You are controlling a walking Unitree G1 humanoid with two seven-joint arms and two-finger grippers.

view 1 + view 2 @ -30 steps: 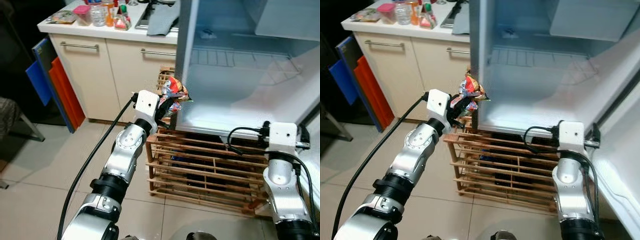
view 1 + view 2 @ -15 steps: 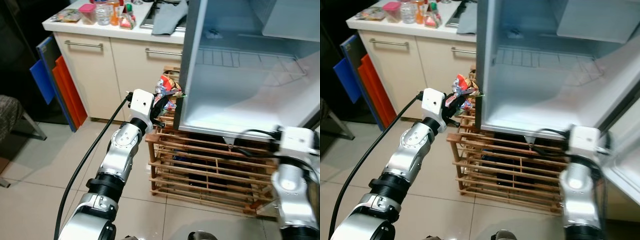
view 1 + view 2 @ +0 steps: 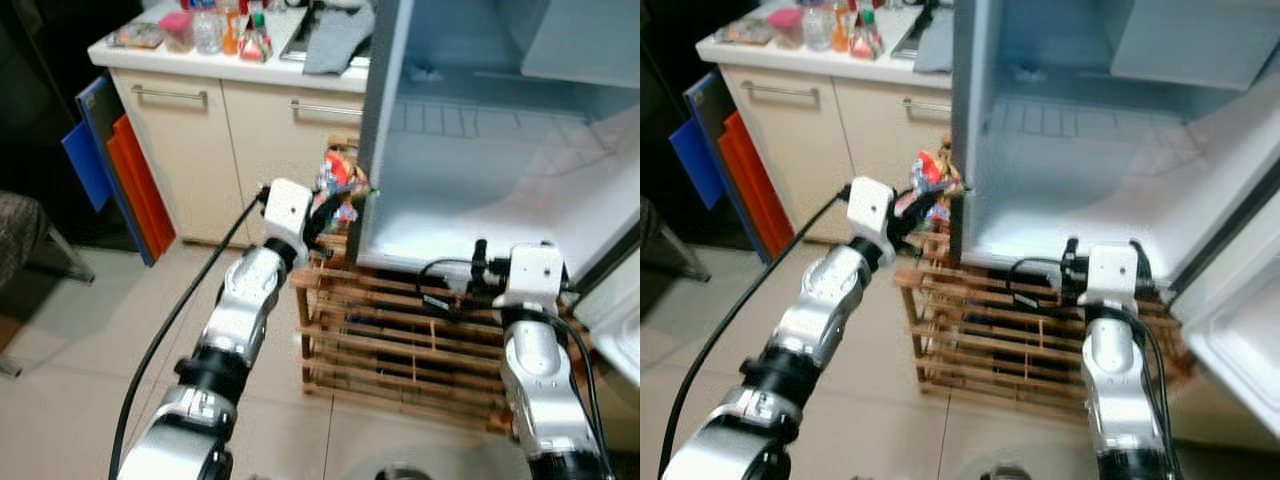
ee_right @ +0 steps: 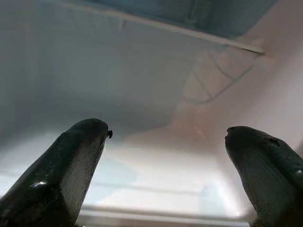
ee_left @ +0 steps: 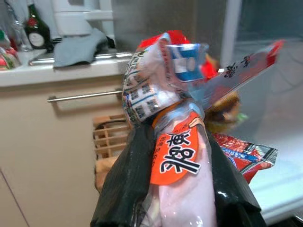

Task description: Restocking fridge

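L gripper clamped on snack packets, held just outside fridge's left front edge; opening lies to robot's right. R gripper, fingers apart, empty, at fridge floor's front edge.

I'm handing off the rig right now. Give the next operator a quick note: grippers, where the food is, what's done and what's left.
Left gripper: shut on a bundle of snack packets, held just outside the left edge of the open fridge, above the wooden crate.
Right gripper: open, holding nothing, raised at the fridge's front lip and pointing into the compartment.
Done: fridge door is open, packets picked up and brought to the opening.
Left: carry the packets past the left wall, set them on the fridge floor, release. The floor and the wire shelf look bare. More items sit on the counter.
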